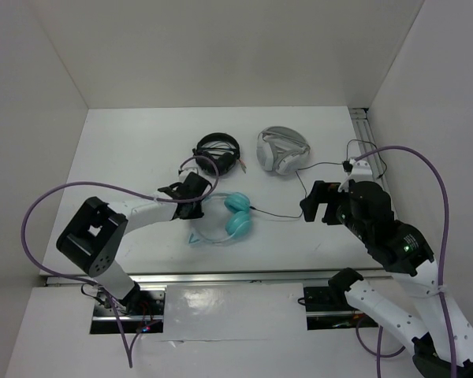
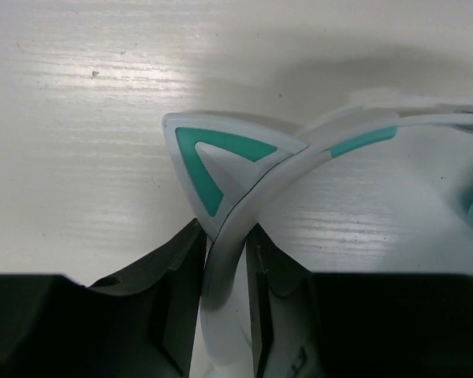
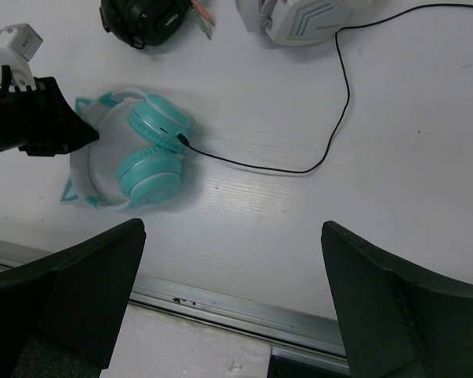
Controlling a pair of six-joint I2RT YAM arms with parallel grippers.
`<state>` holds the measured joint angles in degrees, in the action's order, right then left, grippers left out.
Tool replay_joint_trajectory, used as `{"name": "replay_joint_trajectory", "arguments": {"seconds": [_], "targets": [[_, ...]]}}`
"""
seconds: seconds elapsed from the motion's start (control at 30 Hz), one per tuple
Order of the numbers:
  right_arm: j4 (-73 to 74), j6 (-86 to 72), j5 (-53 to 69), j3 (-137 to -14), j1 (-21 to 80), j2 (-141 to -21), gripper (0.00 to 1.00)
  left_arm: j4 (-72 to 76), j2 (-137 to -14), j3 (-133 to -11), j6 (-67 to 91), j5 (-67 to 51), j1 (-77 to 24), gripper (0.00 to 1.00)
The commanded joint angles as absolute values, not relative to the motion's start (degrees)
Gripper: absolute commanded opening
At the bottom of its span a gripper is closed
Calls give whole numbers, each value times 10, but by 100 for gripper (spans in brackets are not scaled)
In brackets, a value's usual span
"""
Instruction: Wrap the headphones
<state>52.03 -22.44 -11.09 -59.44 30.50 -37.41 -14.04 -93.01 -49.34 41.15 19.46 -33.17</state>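
- Presently the headphones (image 1: 223, 222) are seen lying flat close to the near edge of the desk (image 1: 126, 161), about midway between its left and right edges.
- The left claw (image 2: 223, 228) is closed narrowly on the pale headband (image 2: 221, 287), which is pinched between both fingers just beside one cat ear (image 2: 209, 153).
- The right claw (image 3: 232, 228) is spread wide, and nothing is held in it. It is hung over the desk nearer the right edge.
- The thin black cable (image 3: 299, 169) is run from the teal ear cups (image 3: 151, 172) out toward the right edge and is then bent away toward the far right corner. Its first stretch is thus laid left to right.
- The loose cable is judged nearer to the right arm, since the left arm is occupied with the band. In the right wrist view the cable is found ahead of the open fingers, not between them.
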Motion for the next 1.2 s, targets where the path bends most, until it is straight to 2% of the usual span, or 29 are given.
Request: {"name": "replay_joint_trajectory", "arguments": {"seconds": [0.0, 0.07, 0.1, 0.13, 0.17, 0.2, 0.37, 0.47, 0.6, 0.83, 1.0, 1.17], "targets": [[489, -214, -105, -593, 308, -375, 100, -199, -931, -454, 437, 151, -337, 38], [489, -214, -105, -593, 308, -375, 100, -200, -924, -448, 437, 151, -337, 35], [489, -214, -105, -593, 308, -370, 100, -200, -924, -448, 437, 145, -337, 29], [483, -214, -105, -593, 308, -370, 100, -200, -936, -448, 437, 145, -337, 21], [483, -214, -105, -593, 308, -370, 100, -212, -936, -455, 445, 145, -337, 2], [483, -214, -105, -593, 308, -370, 100, -218, -944, -463, 445, 145, -343, 0], [470, -214, -105, -588, 308, -370, 100, -268, -933, -475, 467, 161, -373, 0], [431, -222, -97, -576, 308, -367, 100, -370, -877, -508, 497, 230, -415, 0], [334, -222, 5, -522, 308, -334, 100, -530, -790, -576, 533, 311, -461, 0], [142, -241, 139, -364, 308, -300, 100, -736, -677, -787, 524, 389, -474, 0], [-23, -215, 259, -290, 308, -316, 100, -778, -650, -896, 456, 397, -474, 0], [-88, -174, 250, -284, 314, -374, 100, -778, -645, -962, 427, 362, -468, 0]]}}
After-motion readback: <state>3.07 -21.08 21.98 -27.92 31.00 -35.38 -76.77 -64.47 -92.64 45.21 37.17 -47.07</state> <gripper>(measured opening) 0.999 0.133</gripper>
